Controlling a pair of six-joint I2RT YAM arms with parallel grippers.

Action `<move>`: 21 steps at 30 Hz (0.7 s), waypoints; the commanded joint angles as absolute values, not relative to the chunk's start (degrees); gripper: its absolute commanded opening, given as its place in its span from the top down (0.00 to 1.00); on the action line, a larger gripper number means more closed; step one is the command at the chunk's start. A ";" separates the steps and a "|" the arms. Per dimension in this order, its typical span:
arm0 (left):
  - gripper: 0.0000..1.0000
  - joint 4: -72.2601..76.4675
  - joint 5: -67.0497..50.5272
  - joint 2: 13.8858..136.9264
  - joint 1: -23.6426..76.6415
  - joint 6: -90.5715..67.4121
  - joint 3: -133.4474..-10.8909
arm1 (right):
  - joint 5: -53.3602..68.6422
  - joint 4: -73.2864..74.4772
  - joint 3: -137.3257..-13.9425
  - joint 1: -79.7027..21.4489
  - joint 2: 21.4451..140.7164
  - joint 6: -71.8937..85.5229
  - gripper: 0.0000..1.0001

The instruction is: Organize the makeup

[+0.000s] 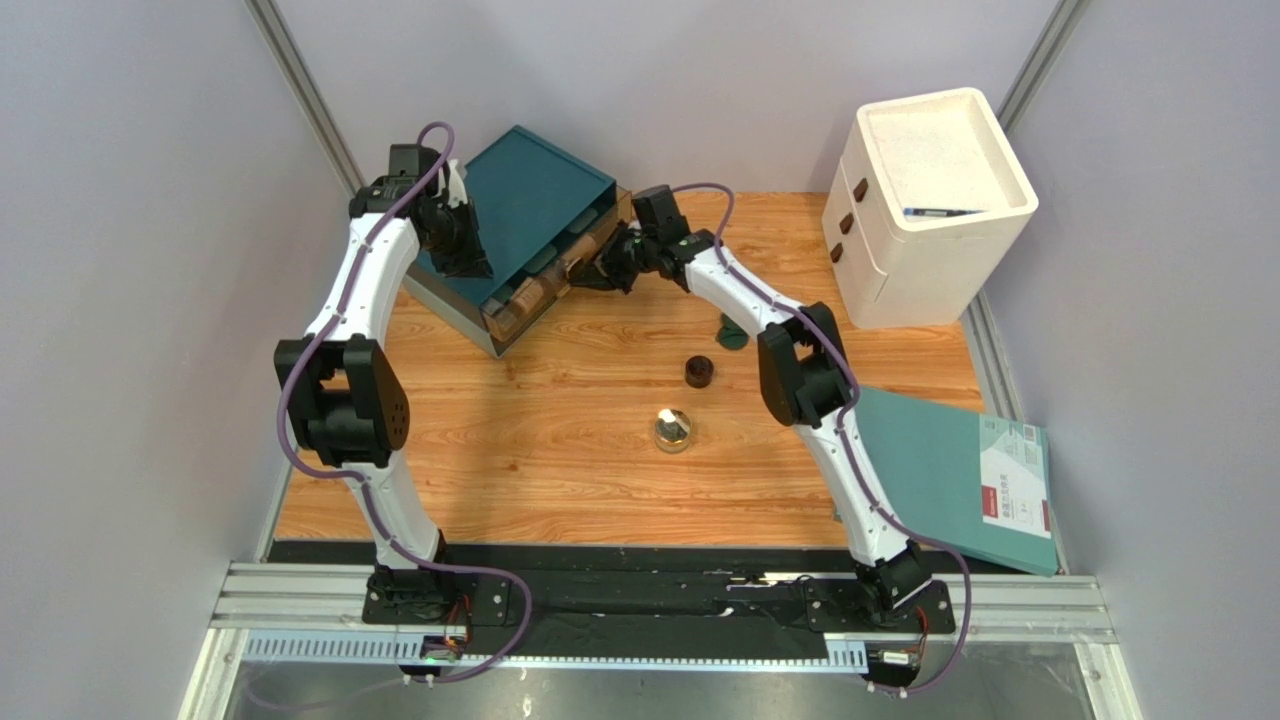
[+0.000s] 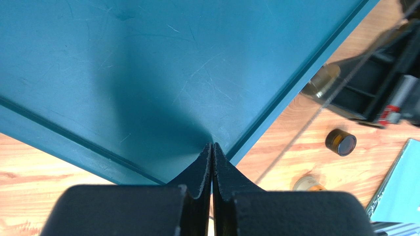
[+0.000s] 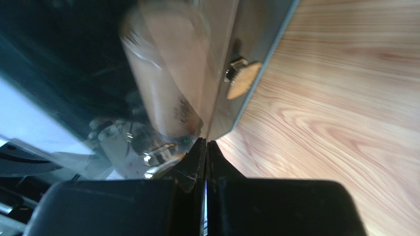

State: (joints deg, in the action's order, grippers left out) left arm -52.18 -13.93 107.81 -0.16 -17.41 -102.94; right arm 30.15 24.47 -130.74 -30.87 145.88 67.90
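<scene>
Left end effector point(image 2: 212, 151): the fingers are pressed together with nothing seen between them; their tips are held just over the flat top of the teal drawer box point(image 1: 541, 188), near its front edge.
Right end effector point(image 3: 206, 147): the fingers are pressed together, nothing pinched; the tips are set at the corner of the box's see-through drawer front, just below the drawer knob point(image 3: 242, 78).
Beige bottle point(image 3: 165, 83): seen blurred behind the drawer front, lying inside the drawer; its cap cannot be made out.
Dark brown round jar point(image 1: 699, 372): placed upright on the wooden surface point(image 1: 571, 450), in the open middle, apart from both arms.
Gold round compact point(image 1: 673, 431): set on the surface near the jar, on the side closer to the arm bases, not touching it.
Dark green piece point(image 1: 732, 336): laid on the surface just beside the right arm's forearm, partly hidden by it.
Teal drawer box: placed at the far left of the surface, turned at an angle; brownish contents are glimpsed through its drawer fronts.
White drawer cabinet point(image 1: 924, 210): stood at the far right corner, well apart from the makeup.
Teal board point(image 1: 939, 465): laid at the right edge of the surface.
</scene>
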 commanded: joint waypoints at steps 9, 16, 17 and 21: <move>1.00 -59.77 -9.41 111.27 -0.97 -14.77 -102.48 | 33.23 8.18 -138.34 -33.40 151.70 76.55 1.00; 1.00 -60.12 -9.49 111.62 -0.97 -14.68 -102.57 | 32.87 6.07 -141.51 -33.40 153.90 78.84 1.00; 1.00 -60.12 -9.49 111.62 -0.88 -14.76 -102.57 | 33.13 6.59 -140.89 -33.31 153.55 78.75 1.00; 1.00 -60.12 -9.58 111.62 -0.97 -14.94 -102.48 | 31.73 6.86 -131.95 -32.52 148.46 76.91 0.97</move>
